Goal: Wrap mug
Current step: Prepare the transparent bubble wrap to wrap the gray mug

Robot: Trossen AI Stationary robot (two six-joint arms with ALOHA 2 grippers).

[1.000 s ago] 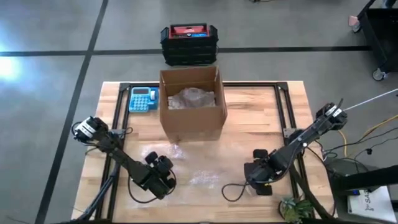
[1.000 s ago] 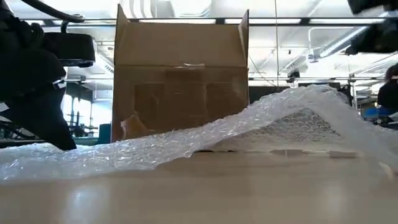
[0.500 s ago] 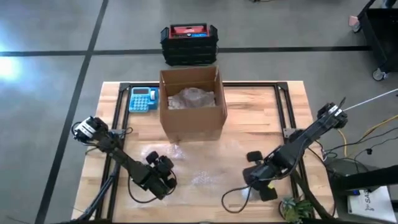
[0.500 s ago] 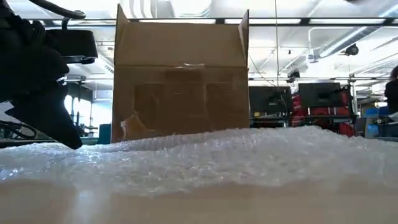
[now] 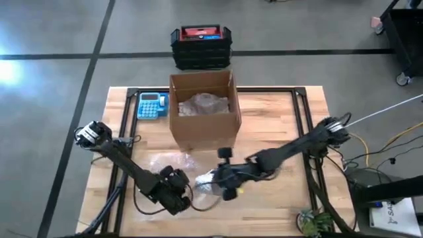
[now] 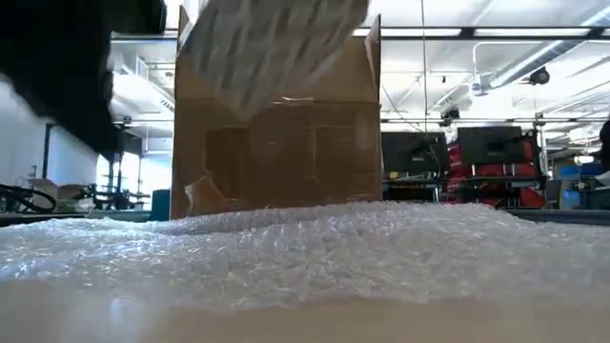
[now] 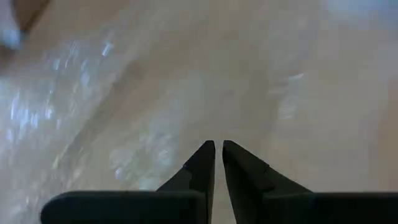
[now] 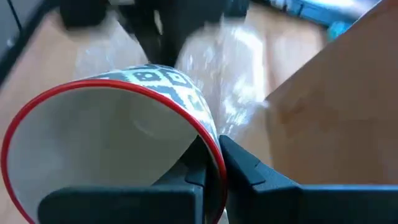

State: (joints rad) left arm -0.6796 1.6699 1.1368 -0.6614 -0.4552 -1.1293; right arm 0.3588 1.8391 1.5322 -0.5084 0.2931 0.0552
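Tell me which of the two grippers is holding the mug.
The right gripper, clamped on the red-rimmed patterned mug's wall; the left gripper is shut on nothing.

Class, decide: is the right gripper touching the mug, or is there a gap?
Touching. In the right wrist view, the right gripper has its two fingers closed on the red rim of the mug, one inside and one outside the wall.

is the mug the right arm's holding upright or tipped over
Tipped. In the right wrist view the mug shows its open mouth sideways, its red rim pinched by the right gripper.
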